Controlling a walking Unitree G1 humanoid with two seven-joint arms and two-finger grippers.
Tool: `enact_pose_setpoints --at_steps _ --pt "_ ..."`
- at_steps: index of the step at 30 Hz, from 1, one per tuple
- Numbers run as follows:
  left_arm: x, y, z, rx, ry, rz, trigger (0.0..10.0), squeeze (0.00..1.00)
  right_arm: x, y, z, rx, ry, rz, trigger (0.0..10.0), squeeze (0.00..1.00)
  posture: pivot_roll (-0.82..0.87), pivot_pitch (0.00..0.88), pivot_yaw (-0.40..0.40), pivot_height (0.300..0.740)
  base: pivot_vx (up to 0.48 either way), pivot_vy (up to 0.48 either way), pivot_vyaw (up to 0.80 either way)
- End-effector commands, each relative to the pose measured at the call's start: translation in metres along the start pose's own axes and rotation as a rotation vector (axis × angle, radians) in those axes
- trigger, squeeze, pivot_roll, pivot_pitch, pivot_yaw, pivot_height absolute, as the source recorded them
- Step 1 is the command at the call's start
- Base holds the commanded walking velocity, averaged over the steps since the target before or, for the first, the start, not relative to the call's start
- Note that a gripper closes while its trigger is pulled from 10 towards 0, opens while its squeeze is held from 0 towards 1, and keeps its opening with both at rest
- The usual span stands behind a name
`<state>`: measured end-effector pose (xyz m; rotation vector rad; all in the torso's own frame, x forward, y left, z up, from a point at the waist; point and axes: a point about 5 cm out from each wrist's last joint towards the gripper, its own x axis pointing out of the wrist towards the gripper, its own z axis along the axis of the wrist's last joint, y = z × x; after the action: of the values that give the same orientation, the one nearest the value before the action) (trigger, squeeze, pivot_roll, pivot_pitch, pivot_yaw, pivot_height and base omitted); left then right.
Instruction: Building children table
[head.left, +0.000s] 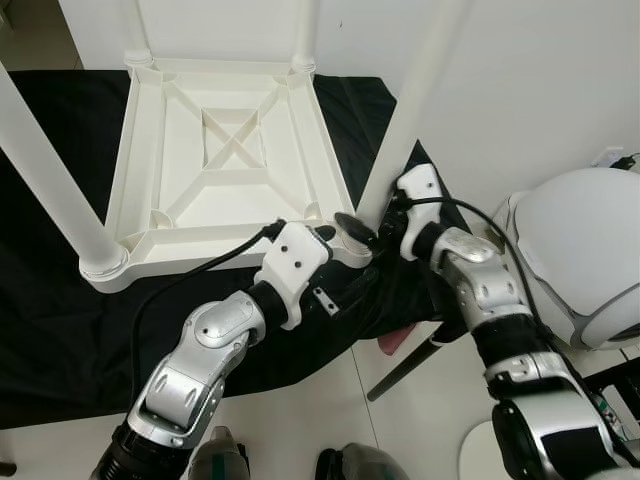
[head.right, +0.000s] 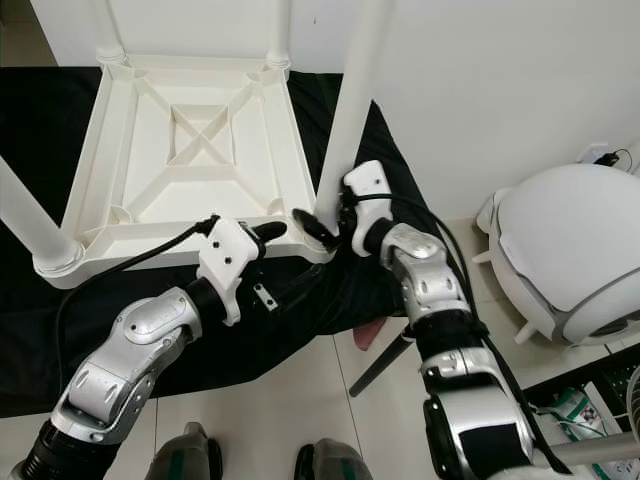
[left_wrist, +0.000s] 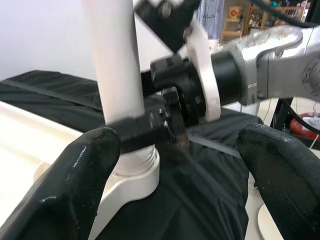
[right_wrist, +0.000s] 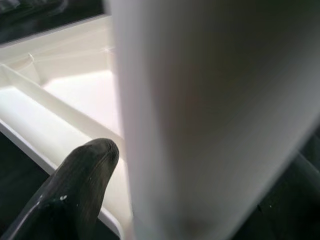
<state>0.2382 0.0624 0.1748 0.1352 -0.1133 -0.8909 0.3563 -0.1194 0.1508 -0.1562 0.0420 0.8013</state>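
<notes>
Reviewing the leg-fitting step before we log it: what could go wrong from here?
1. The right gripper grips the near-right leg low at its base; the long leg could tilt and cross-thread or bind in the corner socket.
2. The left gripper hovers open beside the same corner, so the arms could collide.
3. The upturned tabletop lies on loose black cloth and may slide.

Smooth white plastic table (head.left: 232, 160), black cloth (head.left: 60, 330)

Home rm: tile floor (head.left: 300, 420), shelves w/ knick-knacks (left_wrist: 240, 22).
</notes>
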Motion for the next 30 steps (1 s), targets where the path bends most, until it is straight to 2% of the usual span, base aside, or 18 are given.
enact_pose_setpoints --at_steps 1,5,6,19,24,25,28,29,30 --pt "0.0 0.0 -0.001 0.008 0.006 0.01 10.0 0.0 0.007 0.006 -0.01 0.0 0.059 0.039 10.0 0.0 0.06 0.001 -0.095 0.74 0.0 0.0 0.0" --pt "-0.001 0.001 -0.001 0.009 0.006 0.018 10.0 0.0 0.008 0.007 -0.016 -0.004 0.074 0.053 10.0 0.0 0.07 0.0 -0.104 0.74 0.0 0.0 0.0" --pt "-0.001 0.001 -0.001 0.009 0.006 0.022 10.0 0.0 0.007 0.007 -0.018 0.007 0.076 0.056 0.0 0.0 0.07 0.0 -0.105 0.74 0.0 0.0 0.0" --pt "0.001 0.001 0.0 0.012 0.002 0.012 10.0 0.0 -0.002 -0.003 -0.025 -0.001 0.049 0.061 0.0 0.0 0.06 0.0 -0.101 0.74 0.0 0.0 0.0" --pt "0.002 0.0 -0.001 0.011 0.002 0.0 10.0 0.0 -0.004 -0.01 -0.025 -0.022 0.054 -0.006 0.0 0.0 0.05 0.0 -0.093 0.74 0.0 0.0 0.0" --pt "0.002 0.0 -0.001 0.011 0.002 -0.003 10.0 0.0 -0.004 -0.013 -0.024 -0.019 0.057 -0.064 10.0 0.0 0.05 0.0 -0.095 0.74 0.0 0.0 0.0" --pt "0.002 0.0 -0.001 0.011 0.002 -0.004 10.0 0.0 -0.004 -0.015 -0.023 -0.016 0.058 -0.102 10.0 0.0 0.05 0.0 -0.095 0.74 0.0 0.0 0.0" --pt "0.002 0.0 -0.002 0.011 0.002 -0.005 10.0 0.0 0.0 -0.011 -0.021 0.017 0.046 -0.175 10.0 0.0 0.05 0.0 -0.098 0.74 0.0 0.0 0.0" --pt "0.002 0.0 -0.002 0.011 0.002 -0.005 10.0 0.0 0.0 -0.011 -0.021 0.017 0.046 -0.175 10.0 0.0 0.05 0.0 -0.098 0.74 0.0 0.0 0.0"
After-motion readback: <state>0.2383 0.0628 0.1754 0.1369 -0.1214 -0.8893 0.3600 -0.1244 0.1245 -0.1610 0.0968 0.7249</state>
